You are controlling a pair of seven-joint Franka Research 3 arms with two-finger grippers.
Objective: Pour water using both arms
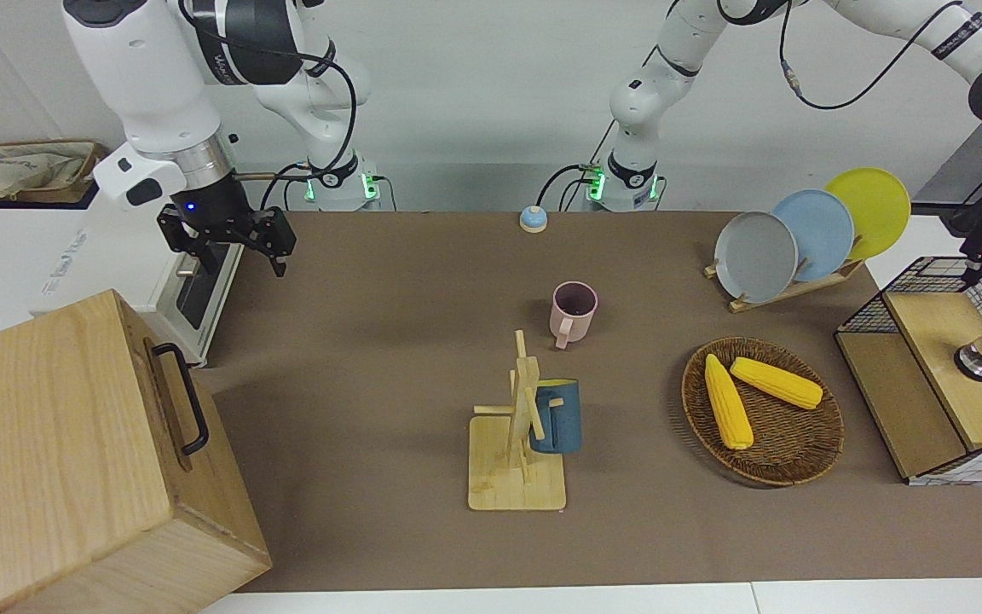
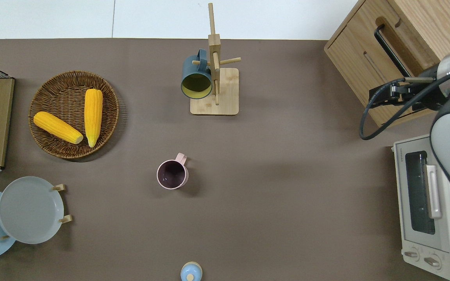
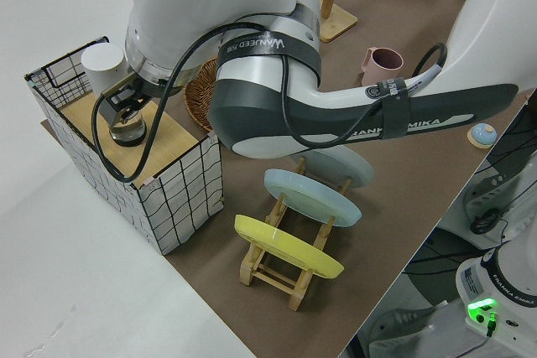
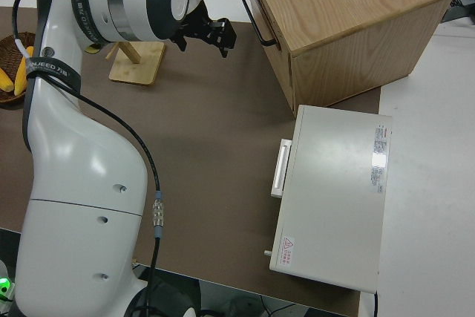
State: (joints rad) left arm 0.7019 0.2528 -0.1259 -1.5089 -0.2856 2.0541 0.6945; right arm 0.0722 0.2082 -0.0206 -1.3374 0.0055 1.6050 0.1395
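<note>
Fingers of the left gripper [image 3: 126, 116] are open by a glass kettle [image 3: 127, 132] on the wire shelf [image 3: 180, 186]; right gripper [image 1: 227, 239] spread, empty. Lifting crookedly could spill before reaching the pink mug [image 1: 574, 313] mid-desk.

My left arm [image 3: 277, 73] reads "WANJEED FR3" on its dark band and "FRANKA EMIKA" along the black forearm strip; its base [image 3: 503, 287] says "FRANKA EMIKA" too. Toaster oven [image 2: 428, 207] has a red warning triangle sticker, text unreadable
</note>
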